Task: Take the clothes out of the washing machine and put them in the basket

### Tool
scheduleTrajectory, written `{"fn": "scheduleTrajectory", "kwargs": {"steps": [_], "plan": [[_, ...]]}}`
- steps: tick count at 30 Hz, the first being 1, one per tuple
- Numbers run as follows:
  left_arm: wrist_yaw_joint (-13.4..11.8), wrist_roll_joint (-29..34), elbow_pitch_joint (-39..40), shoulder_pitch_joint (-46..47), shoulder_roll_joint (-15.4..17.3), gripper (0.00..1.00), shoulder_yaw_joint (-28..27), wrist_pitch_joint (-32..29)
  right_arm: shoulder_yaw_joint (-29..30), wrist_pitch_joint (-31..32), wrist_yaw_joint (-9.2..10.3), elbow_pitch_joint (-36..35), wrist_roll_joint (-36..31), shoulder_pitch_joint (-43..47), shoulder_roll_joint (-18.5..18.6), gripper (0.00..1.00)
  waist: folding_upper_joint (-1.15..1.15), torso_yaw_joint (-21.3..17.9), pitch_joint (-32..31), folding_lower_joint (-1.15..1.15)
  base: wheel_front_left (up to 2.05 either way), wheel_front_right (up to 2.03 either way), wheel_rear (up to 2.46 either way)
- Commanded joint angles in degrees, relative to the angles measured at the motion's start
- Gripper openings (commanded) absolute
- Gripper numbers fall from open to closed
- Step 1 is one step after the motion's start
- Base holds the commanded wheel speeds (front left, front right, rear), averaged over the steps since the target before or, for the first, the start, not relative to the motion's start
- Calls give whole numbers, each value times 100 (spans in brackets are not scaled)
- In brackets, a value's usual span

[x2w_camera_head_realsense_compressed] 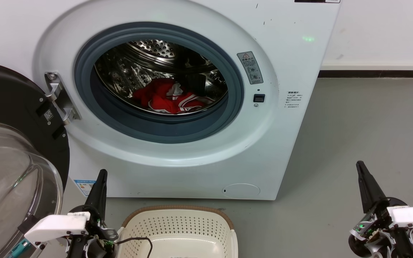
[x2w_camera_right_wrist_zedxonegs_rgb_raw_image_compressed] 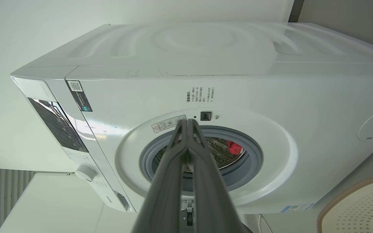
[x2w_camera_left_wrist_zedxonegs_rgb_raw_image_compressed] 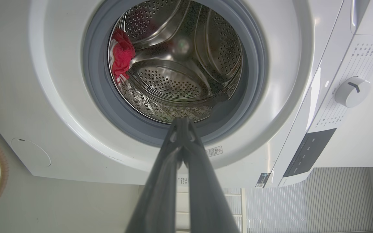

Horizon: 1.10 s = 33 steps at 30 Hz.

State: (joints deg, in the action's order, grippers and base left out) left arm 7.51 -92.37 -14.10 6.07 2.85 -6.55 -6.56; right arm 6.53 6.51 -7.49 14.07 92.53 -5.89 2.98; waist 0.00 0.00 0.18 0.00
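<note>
Closed, empty left gripper [x2w_camera_head_realsense_compressed: 101,181] and right gripper [x2w_camera_head_realsense_compressed: 363,175] sit at the lower corners; clothes [x2w_camera_head_realsense_compressed: 163,97] pulled out could snag on the seal [x2w_camera_head_realsense_compressed: 167,129] of the washing machine [x2w_camera_head_realsense_compressed: 292,57], missing the basket [x2w_camera_head_realsense_compressed: 177,208].

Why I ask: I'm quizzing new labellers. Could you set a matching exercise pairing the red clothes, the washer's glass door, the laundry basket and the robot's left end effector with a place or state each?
Things:
1. red fabric clothes
2. black-rimmed glass porthole door
3. cream-white perforated plastic basket
4. left end effector with two long dark fingers

Places or states:
A. on the grey floor in front of the white washing machine
B. shut, holding nothing
C. lying in the perforated steel drum
D. swung open

Pairs: 1-C, 2-D, 3-A, 4-B.
</note>
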Motion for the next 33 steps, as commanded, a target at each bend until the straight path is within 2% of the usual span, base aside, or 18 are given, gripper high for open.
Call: {"fn": "scheduleTrajectory", "kwargs": {"steps": [1, 33], "plan": [[10, -9, 6, 32, 0, 0, -8, -9, -4, 1, 0, 7, -26, -72, -16, 0, 0, 0, 0, 0, 0, 0, 0], [10, -9, 6, 33, 0, 0, -8, -9, -4, 1, 0, 6, -27, -72, -16, 0, 0, 0, 0, 0, 0, 0, 0]]}}
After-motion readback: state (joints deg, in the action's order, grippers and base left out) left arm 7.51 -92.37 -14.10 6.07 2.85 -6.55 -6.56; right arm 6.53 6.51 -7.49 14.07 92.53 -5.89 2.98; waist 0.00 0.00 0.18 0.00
